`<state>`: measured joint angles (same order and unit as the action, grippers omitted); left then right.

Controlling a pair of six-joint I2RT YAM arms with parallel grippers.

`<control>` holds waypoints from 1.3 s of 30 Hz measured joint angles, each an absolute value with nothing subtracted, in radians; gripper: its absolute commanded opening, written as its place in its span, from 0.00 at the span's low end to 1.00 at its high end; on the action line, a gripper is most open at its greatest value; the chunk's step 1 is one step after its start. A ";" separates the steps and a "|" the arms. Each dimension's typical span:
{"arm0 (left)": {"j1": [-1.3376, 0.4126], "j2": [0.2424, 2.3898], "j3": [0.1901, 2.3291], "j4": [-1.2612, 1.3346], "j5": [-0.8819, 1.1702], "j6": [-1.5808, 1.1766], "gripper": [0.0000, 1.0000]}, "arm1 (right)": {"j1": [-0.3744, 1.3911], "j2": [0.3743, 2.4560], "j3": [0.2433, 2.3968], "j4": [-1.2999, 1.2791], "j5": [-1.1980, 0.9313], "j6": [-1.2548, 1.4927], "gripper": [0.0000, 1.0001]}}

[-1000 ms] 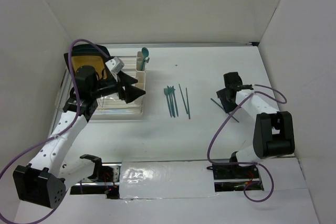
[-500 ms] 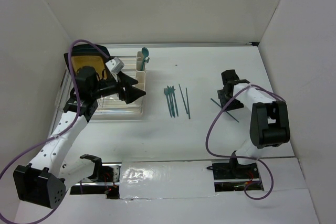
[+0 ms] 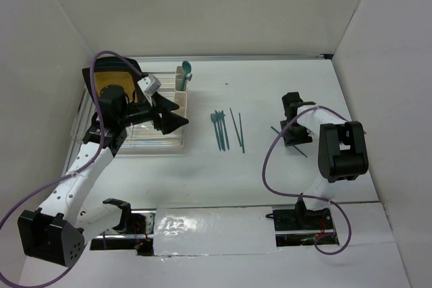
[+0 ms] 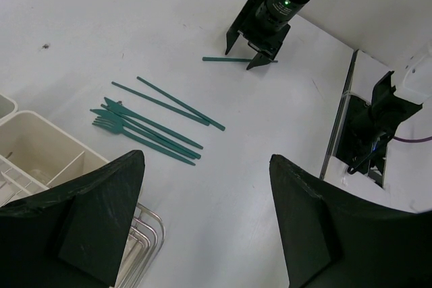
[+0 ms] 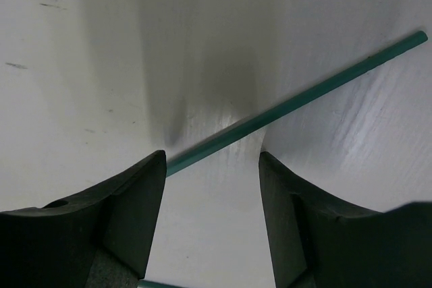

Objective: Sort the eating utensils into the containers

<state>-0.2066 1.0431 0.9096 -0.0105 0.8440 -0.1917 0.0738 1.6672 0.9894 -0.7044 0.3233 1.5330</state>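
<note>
White segmented left arm [image 3: 73,181] and right arm [image 3: 312,121], both with black joint housings [image 3: 341,152], black wedge-shaped fingers [image 4: 88,220] and looping purple cables [image 3: 264,175].

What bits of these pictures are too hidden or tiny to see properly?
- Right wrist view: the green stick has its lower end behind a finger, so fork or spoon is unclear.
- Top view: the left gripper covers part of the rack.
- Top view: the green pile is too small to count.
</note>
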 measured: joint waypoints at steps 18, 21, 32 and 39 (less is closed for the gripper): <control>-0.212 0.989 0.883 0.015 0.857 -0.213 0.89 | 0.017 1.785 1.094 -0.768 0.244 1.490 0.00; -0.215 0.943 0.856 0.030 0.858 -0.213 0.89 | 0.030 1.800 1.116 -0.782 0.266 1.454 0.00; -0.221 0.932 0.851 0.030 0.857 -0.212 0.90 | 0.173 1.825 1.146 -0.678 0.395 1.012 0.00; -0.224 0.932 0.851 0.029 0.854 -0.210 0.90 | 0.324 1.821 1.117 -0.559 0.427 0.723 0.04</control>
